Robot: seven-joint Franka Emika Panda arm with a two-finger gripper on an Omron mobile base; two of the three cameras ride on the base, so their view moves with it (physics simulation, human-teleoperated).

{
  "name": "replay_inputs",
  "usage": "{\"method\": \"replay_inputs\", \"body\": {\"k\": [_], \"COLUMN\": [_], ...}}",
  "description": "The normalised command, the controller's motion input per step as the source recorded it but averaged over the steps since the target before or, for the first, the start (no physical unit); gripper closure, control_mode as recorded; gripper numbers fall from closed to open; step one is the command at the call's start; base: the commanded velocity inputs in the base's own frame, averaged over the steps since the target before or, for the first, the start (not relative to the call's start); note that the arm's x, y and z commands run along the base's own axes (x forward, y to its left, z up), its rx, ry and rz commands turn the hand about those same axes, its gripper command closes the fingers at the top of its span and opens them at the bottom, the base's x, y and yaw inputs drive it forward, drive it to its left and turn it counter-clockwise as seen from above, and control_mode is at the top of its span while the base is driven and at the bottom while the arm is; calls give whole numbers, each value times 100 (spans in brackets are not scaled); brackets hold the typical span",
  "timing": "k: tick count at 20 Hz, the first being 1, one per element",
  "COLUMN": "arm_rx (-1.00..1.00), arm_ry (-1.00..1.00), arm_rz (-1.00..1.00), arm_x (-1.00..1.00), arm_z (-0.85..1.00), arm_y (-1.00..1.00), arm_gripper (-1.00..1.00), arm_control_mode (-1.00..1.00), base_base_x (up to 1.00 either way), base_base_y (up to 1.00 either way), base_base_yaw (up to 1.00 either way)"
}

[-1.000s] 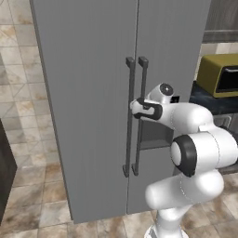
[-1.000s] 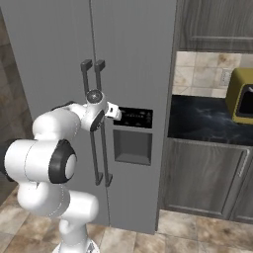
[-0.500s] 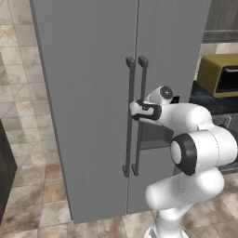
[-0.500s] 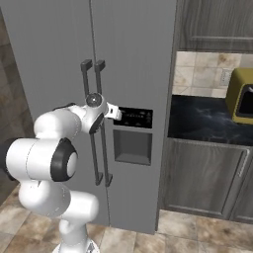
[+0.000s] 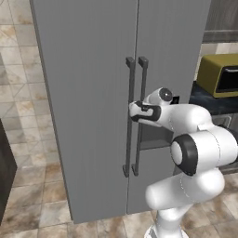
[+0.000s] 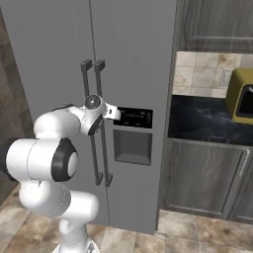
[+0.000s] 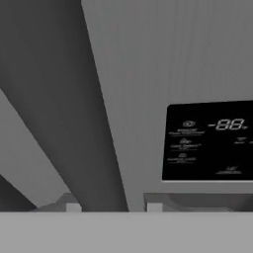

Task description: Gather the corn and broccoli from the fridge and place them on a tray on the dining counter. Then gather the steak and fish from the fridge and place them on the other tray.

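Matte grey fridge (image 5: 88,93) stands shut, both doors closed, filling the middle of both base views. Two long dark vertical handles (image 5: 135,116) run side by side at the door seam. Gripper (image 5: 135,110) sits right at the handles, about mid-height, with the right handle (image 7: 94,123) passing between the finger tips in the hand view; whether the jaws clamp it, can't tell. Black display panel (image 6: 133,117) sits just right of the handles, dispenser recess (image 6: 132,147) below it. Yellow microwave (image 5: 219,74) is on the counter right of the fridge.

Kitchen: fridge (image 5: 93,93), dark cabinets (image 6: 207,178), probably yellow microwave (image 5: 221,74).
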Motion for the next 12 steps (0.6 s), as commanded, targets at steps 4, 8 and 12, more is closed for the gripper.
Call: {"method": "replay_inputs", "body": {"k": [4,8,12], "arm_rx": [0,0,0], "arm_ry": [0,0,0], "arm_rz": [0,0,0], "arm_x": [-26,-46,-94], "arm_z": [-4,-18,-6], "arm_y": [2,-12,-39], "arm_gripper": [100,100,100], "arm_control_mode": [-100,-100,-100], "base_base_x": [0,0,0], "base_base_y": [0,0,0], "base_base_yaw": [0,0,0]}}
